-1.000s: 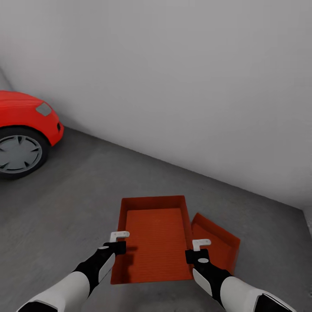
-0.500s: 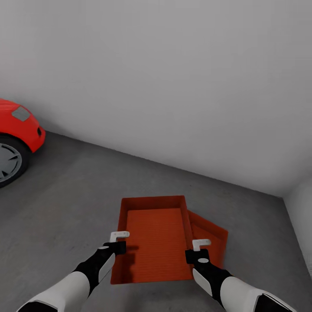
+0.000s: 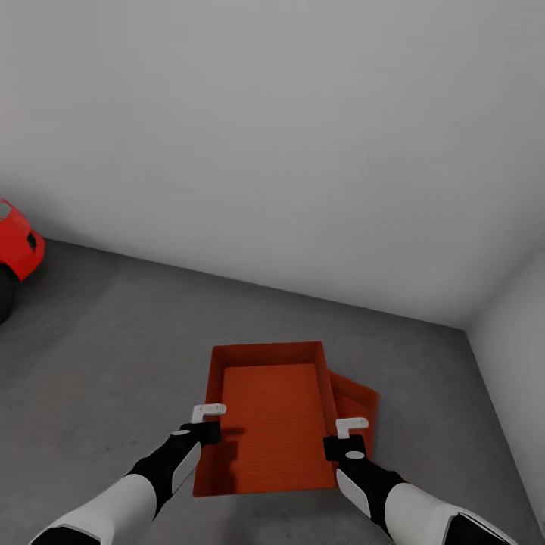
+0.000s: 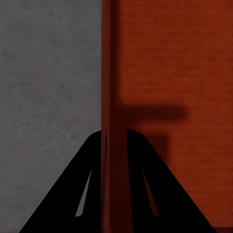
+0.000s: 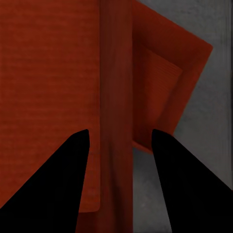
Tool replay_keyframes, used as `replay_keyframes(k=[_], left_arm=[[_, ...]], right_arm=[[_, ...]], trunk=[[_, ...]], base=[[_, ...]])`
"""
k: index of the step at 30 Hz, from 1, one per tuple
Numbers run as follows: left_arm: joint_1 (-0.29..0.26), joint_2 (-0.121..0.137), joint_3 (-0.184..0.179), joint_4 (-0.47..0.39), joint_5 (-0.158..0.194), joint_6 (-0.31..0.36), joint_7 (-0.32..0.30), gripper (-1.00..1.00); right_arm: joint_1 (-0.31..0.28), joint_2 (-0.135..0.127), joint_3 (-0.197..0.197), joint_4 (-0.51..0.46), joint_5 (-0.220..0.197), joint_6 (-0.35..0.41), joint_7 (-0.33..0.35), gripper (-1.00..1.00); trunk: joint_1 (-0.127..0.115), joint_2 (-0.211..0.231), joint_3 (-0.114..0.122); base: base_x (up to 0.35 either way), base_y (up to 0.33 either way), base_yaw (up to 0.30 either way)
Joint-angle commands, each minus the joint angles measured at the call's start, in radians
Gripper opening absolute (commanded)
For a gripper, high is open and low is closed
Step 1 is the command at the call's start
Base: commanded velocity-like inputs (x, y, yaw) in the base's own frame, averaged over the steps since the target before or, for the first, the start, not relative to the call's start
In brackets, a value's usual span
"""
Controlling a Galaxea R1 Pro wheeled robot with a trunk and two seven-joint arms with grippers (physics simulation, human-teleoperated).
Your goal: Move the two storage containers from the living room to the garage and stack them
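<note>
Carrying the upper storage container over the garage floor, left gripper on its left long wall and right gripper on its right long wall. Left wrist view shows the left fingers straddling the thin wall with a visible gap to the right-hand finger, so I can't tell if that grip is solid. Right wrist view is no clearer: the right fingers straddle the wall with visible gaps either side, so I can't tell if that side is actually clamped or just bracketing it. The second storage container sits on the floor under and to the right of the held one, rotated relative to it, with only its right-hand corner poking out past the held bin's right edge, near the corner where the two white walls meet. Red car is well off to the left, no clearance issue. To do the stack well: the bins aren't aligned, so yaw the held one (or reposition the base) until its long walls run parallel to the lower bin's, centre it over the lower rim, keep it level between both arms, then lower straight down. Release both sides together only once it seats; thin walls will flex, so avoid twisting (uneven lowering risks the bin catching a rim and tipping).
</note>
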Motion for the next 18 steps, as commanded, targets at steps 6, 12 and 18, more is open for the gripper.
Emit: replay_keyframes(k=[6,12,18], left_arm=[[0.000,0.001,-0.043,-0.008,0.003,0.005,0.015,-1.00],[0.000,0.001,-0.043,-0.008,0.004,0.005,0.015,-1.00],[0.000,0.001,-0.043,-0.008,0.004,0.005,0.015,-1.00]], right_arm=[[-0.001,0.001,-0.001,0.003,-0.032,0.026,-0.003,-1.00],[-0.001,0.001,-0.001,0.003,-0.032,0.026,-0.003,-1.00],[-0.001,0.001,-0.001,0.003,-0.032,0.026,-0.003,-1.00]], trunk=[[0.000,-0.002,-0.002],[0.000,-0.002,-0.002],[0.000,-0.002,-0.002]], base=[[0.000,0.000,-0.206],[0.000,0.000,-0.210],[0.000,0.000,-0.237]])
